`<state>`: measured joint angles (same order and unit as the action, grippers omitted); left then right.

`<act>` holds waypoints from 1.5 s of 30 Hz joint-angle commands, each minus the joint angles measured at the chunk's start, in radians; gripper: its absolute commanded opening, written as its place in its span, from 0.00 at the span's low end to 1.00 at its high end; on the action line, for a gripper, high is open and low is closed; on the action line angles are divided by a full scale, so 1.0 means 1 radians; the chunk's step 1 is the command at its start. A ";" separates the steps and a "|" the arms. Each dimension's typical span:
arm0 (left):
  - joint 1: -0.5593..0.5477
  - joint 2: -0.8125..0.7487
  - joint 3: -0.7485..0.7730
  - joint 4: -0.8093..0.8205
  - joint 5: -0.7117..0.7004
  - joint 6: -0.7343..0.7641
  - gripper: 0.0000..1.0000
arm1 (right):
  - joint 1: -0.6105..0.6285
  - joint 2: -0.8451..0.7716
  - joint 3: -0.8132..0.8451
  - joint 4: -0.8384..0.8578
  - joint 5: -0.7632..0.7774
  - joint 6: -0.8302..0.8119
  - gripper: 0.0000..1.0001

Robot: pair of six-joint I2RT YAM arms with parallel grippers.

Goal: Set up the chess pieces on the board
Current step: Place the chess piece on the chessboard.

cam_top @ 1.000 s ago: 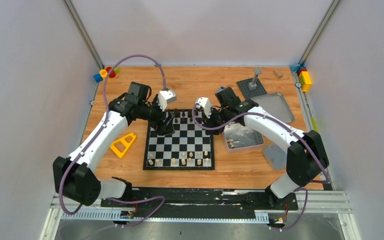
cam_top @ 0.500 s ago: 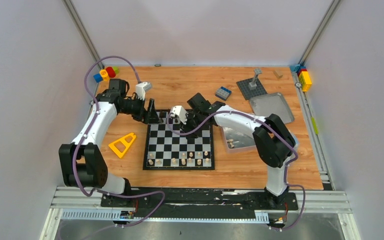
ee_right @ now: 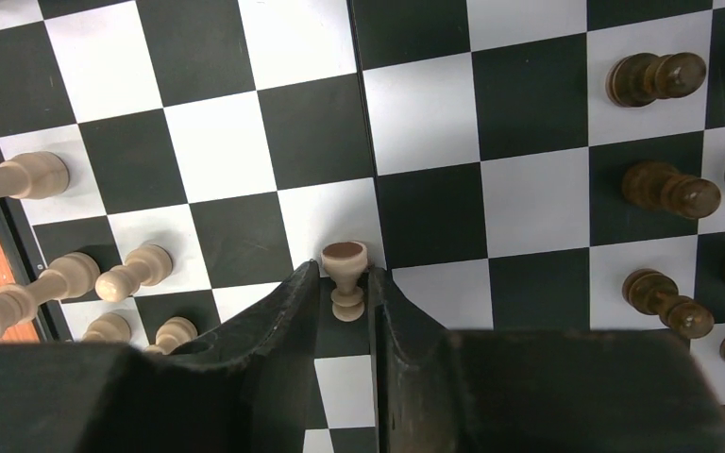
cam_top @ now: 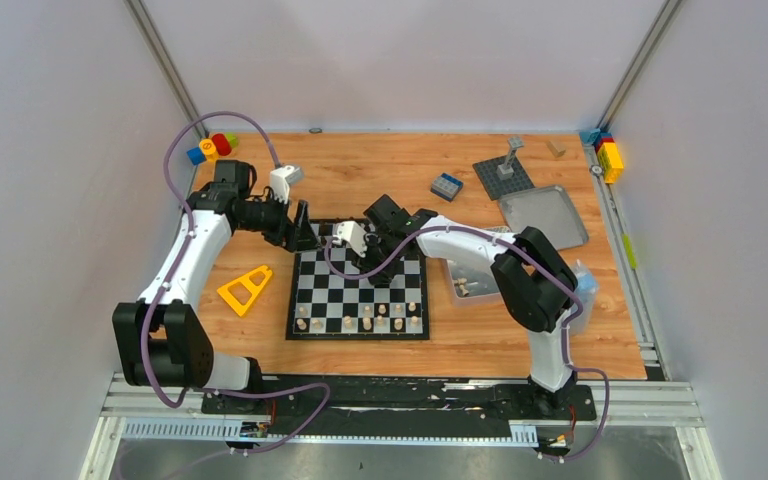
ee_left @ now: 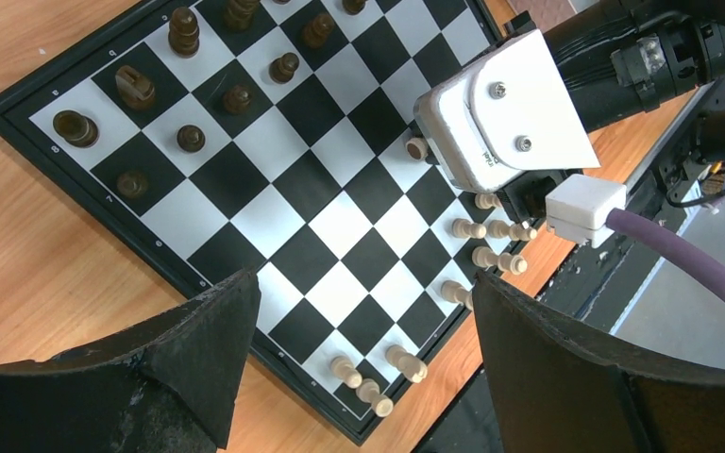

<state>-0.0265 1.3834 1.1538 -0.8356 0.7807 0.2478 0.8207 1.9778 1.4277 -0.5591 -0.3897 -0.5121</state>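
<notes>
The board (cam_top: 345,290) lies mid-table. Pale chess pieces (cam_top: 360,322) fill parts of its two near rows, and dark ones (ee_left: 134,87) stand along the far end. My right gripper (cam_top: 378,272) hangs low over the board's middle (ee_right: 217,142), opening around a pale pawn (ee_right: 345,278). The pawn is tilted, its brown-felted base showing just past the fingertips (ee_right: 302,283). My left gripper (cam_top: 302,222) hovers at the board's far-left corner, wide open with nothing between its fingers (ee_left: 198,359). Below the left gripper (ee_left: 365,281) lie bare squares.
A silver tin (cam_top: 483,275) right of the board holds a few pale pieces (cam_top: 463,288), and its lid (cam_top: 545,215) lies behind it. A yellow triangle (cam_top: 246,288) sits left of the board. A blue brick (cam_top: 447,185), a grey studded plate (cam_top: 503,175) and coloured bricks (cam_top: 212,148) lie at the back.
My right arm has shifted a little left and come down over the board's middle. My left arm has drawn back from the board's far-left squares to its corner.
</notes>
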 commanded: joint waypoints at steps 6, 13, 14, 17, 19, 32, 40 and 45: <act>0.000 -0.011 -0.010 0.022 0.015 0.025 0.90 | 0.008 -0.031 0.021 0.028 0.037 -0.009 0.37; 0.000 -0.003 -0.017 0.022 0.021 0.029 0.90 | 0.008 -0.037 0.004 0.028 0.038 -0.016 0.37; 0.000 -0.003 -0.017 0.022 0.020 0.030 0.90 | 0.008 -0.038 0.001 0.028 0.041 -0.017 0.37; 0.000 -0.002 -0.017 0.021 0.020 0.033 0.90 | 0.008 -0.047 -0.009 0.027 0.049 -0.020 0.37; 0.000 0.000 -0.017 0.019 0.025 0.036 0.90 | 0.008 -0.054 -0.017 0.028 0.059 -0.022 0.37; -0.020 0.050 -0.046 0.090 0.142 0.100 0.84 | -0.007 -0.198 -0.096 0.045 0.098 -0.012 0.37; -0.197 -0.014 -0.134 0.221 0.022 0.345 0.79 | -0.097 -0.292 -0.163 0.043 0.061 0.025 0.36; -0.338 -0.007 -0.140 0.273 -0.068 0.527 0.79 | -0.171 -0.354 -0.191 0.041 0.033 0.055 0.35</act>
<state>-0.2840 1.4078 1.0103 -0.6552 0.7822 0.5713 0.6937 1.7058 1.2526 -0.5457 -0.3202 -0.4942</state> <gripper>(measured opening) 0.793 0.357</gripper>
